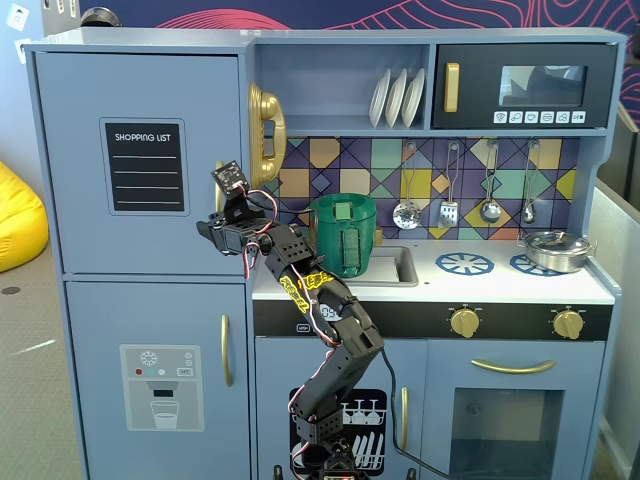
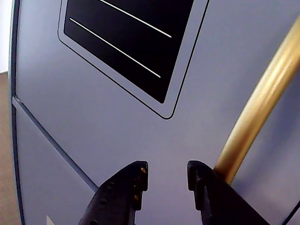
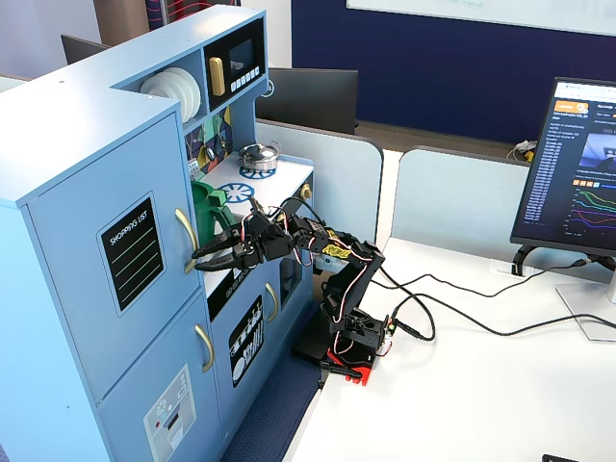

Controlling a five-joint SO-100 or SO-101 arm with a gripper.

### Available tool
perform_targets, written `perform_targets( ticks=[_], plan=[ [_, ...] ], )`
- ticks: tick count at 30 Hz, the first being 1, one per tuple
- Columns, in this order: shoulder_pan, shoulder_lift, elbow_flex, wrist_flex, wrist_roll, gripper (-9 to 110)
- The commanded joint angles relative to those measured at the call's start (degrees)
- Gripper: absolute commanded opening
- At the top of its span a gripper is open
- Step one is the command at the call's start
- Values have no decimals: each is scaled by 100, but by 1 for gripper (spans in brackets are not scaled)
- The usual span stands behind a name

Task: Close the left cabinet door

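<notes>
The left cabinet door (image 1: 140, 120) is light blue with a black "SHOPPING LIST" panel (image 1: 145, 165). It looks flush with the cabinet front in both fixed views. It also shows in the other fixed view (image 3: 96, 231), where its curved gold handle (image 3: 185, 236) is plain. My gripper (image 1: 212, 232) is open and empty at the door's lower right corner, beside the handle (image 2: 262, 108). In the wrist view the gripper (image 2: 166, 171) points at the door face (image 2: 93, 122), just below the black panel (image 2: 131, 42). I cannot tell whether the tips touch it.
Below is the door with the water-dispenser print (image 1: 160, 385). A green pitcher (image 1: 345, 235) stands by the sink, close behind my arm. A gold toy phone (image 1: 265, 135) hangs right of the door. A monitor (image 3: 577, 164) and cables lie on the white table (image 3: 462, 385).
</notes>
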Motion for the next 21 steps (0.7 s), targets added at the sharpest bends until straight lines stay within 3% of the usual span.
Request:
perform_targets(
  ticks=[1,13,16,21],
  plan=[
    [79,123,-290,-141,-79,0],
    [-624,2232,1512,1441,439,0],
    [-185,2804,2171,1793,457,0],
    [1617,3437,3270,2918,492,0]
  ],
)
